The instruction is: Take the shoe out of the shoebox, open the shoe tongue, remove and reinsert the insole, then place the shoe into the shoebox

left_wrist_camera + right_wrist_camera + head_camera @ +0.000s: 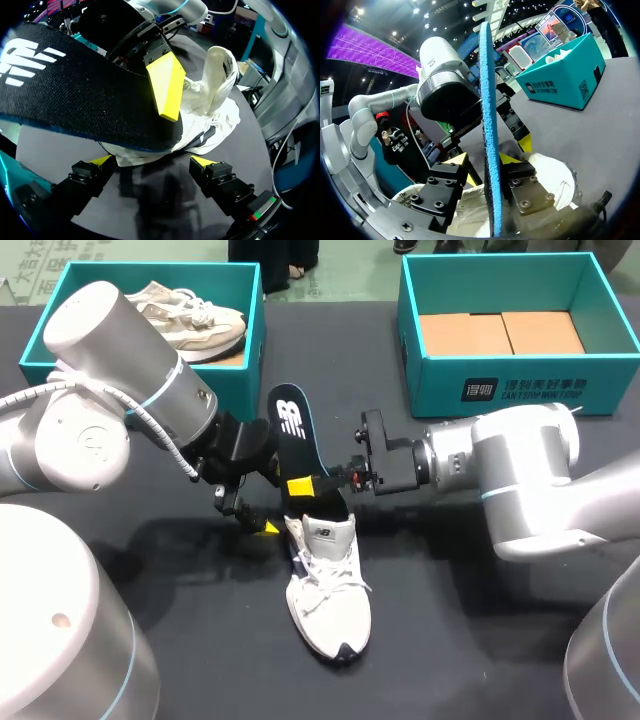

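The left shoebox [254, 320], a teal rectangular carton with an open top, stood at the far left of the black table [450, 570]. It held one beige shoe [185, 315] with a thick pale sole, lying along the box.

The left gripper [152, 162] sat low at the heel of the white shoe [328, 590], its two black fingers spread wide. The heel lay just ahead of the gap. Contact between the yellow tips and the heel could not be confirmed from these views.

The insole [291, 425] was a thin, flat, foot-shaped pad with a black top face bearing a white logo and a blue foam edge. It was held tilted, the upper end raised toward the left shoebox and the lower end at the opening of the white shoe.

The white shoe rested on its sole in the middle of the table, outside both boxes. It was laced, with a padded tongue standing up from the opening.

The right gripper [486, 159] pinched the insole near its lower end, one finger on each face.

The right shoebox [520, 390], of the same teal card, held flat brown cardboard pieces [500, 335].
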Robot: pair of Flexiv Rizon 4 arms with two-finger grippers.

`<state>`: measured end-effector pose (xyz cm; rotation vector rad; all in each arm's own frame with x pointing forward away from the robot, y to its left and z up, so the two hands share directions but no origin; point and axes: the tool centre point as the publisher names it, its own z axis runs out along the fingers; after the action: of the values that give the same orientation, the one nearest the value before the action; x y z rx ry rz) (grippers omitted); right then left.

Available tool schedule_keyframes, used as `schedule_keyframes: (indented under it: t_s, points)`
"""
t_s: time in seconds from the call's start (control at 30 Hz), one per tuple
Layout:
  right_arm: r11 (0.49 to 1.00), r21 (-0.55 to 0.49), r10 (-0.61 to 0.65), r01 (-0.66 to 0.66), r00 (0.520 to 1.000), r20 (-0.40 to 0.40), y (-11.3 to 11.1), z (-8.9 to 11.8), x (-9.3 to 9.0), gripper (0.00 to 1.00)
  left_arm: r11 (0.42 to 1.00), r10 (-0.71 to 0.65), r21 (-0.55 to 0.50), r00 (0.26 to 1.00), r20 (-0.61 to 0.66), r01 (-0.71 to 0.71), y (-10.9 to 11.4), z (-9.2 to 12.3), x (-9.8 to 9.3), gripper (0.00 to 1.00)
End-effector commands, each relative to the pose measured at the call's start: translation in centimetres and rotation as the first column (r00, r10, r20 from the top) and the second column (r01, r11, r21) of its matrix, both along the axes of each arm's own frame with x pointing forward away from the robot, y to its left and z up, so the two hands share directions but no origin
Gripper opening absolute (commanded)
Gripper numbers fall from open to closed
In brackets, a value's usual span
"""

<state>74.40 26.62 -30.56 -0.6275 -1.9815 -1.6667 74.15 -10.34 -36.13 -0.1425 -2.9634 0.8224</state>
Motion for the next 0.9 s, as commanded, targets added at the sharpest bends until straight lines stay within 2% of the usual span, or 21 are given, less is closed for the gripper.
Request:
schedule_keyframes:
  t_s: [0.03, 0.07, 0.1, 0.13, 0.17, 0.47, 0.9]
  points:
    - [1.000, -0.030, 0.010, -0.010, 1.000, -0.001, -0.1, 0.6, 0.2, 0.35, 1.000, 0.001, 0.001, 1.000, 0.002, -0.001, 0.1, 0.0, -0.1, 1.00]
    - [0.999, -0.031, 0.009, -0.009, 1.000, -0.001, -0.1, 0.6, 0.2, 0.33, 1.000, 0.001, 0.001, 1.000, 0.002, -0.001, 0.1, 0.0, -0.1, 1.00]
    - [0.999, -0.031, 0.008, -0.008, 1.000, -0.001, -0.1, 0.6, 0.3, 0.25, 1.000, 0.001, 0.001, 1.000, 0.002, -0.001, 0.1, 0.0, -0.1, 1.00]
    - [1.000, -0.031, 0.005, -0.005, 1.000, -0.002, -0.2, 0.6, 0.3, 0.03, 1.000, 0.001, 0.001, 1.000, 0.002, -0.001, 0.1, 0.0, -0.1, 1.00]
    - [1.000, -0.029, 0.002, -0.003, 1.000, -0.005, -0.3, 0.5, 0.3, 0.00, 1.000, 0.001, 0.001, 1.000, 0.002, -0.001, 0.1, 0.0, -0.1, 1.00]
    - [1.000, 0.023, -0.017, 0.019, 0.997, -0.070, -1.0, -1.7, 0.1, 0.00, 1.000, 0.001, 0.001, 1.000, 0.002, -0.001, 0.1, 0.0, -0.1, 1.00]
    - [0.992, 0.109, -0.057, 0.070, 0.991, -0.120, -1.7, -4.5, -2.2, 0.00, 1.000, 0.001, 0.001, 1.000, 0.002, -0.001, 0.1, 0.0, -0.1, 1.00]
